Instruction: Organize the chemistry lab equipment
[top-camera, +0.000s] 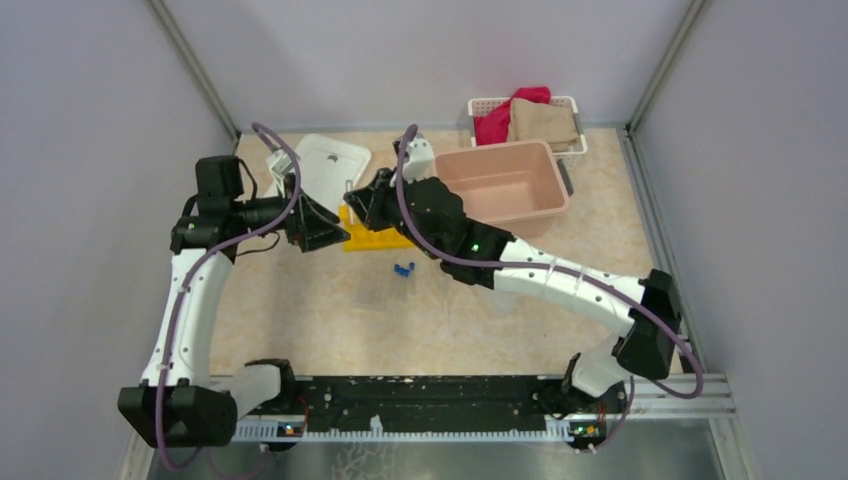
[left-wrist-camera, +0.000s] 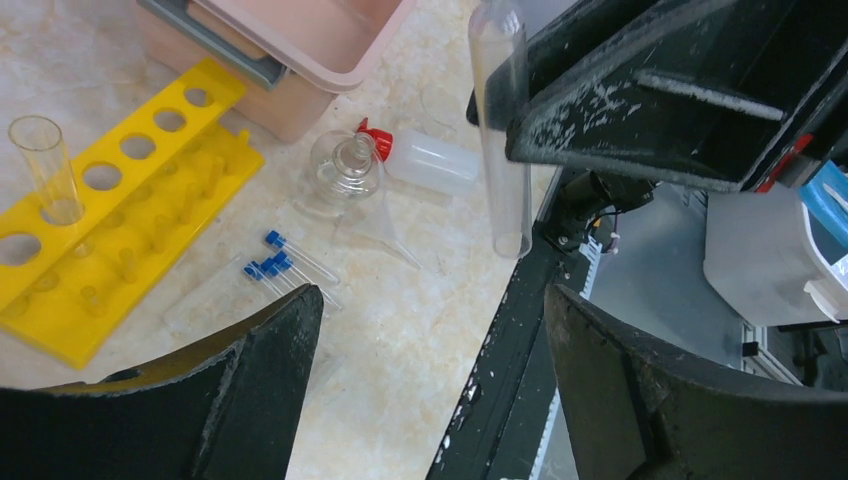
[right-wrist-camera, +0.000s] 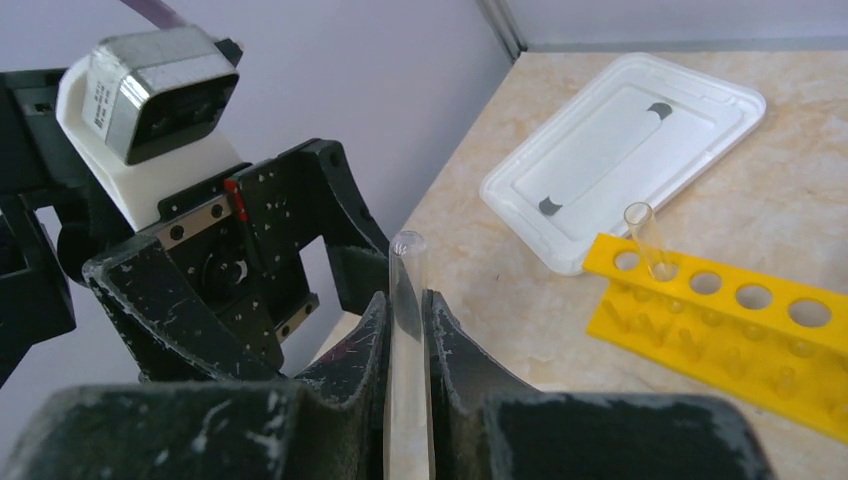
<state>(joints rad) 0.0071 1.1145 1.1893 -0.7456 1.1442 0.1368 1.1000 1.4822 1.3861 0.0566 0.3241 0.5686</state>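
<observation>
My right gripper (right-wrist-camera: 407, 300) is shut on a long clear test tube (right-wrist-camera: 408, 270), held upright above the table's left side. My left gripper (left-wrist-camera: 432, 295) faces it with jaws wide open and nothing between them; the same test tube (left-wrist-camera: 500, 130) shows beyond its fingertips. A yellow tube rack (left-wrist-camera: 120, 200) lies on the table with one clear tube (left-wrist-camera: 45, 165) standing in the second hole from one end. Beside it are small blue-capped tubes (left-wrist-camera: 275, 265), a round flask (left-wrist-camera: 345, 165), a clear funnel (left-wrist-camera: 385, 230) and a white squeeze bottle (left-wrist-camera: 430, 160) with a red nozzle. From above, both grippers (top-camera: 320, 222) (top-camera: 365, 205) meet over the rack (top-camera: 375, 238).
A pink tub (top-camera: 505, 180) stands to the right of the rack, with its white lid (top-camera: 325, 160) flat at the back left. A white basket of cloths (top-camera: 525, 120) sits at the back right. Grey walls close in both sides.
</observation>
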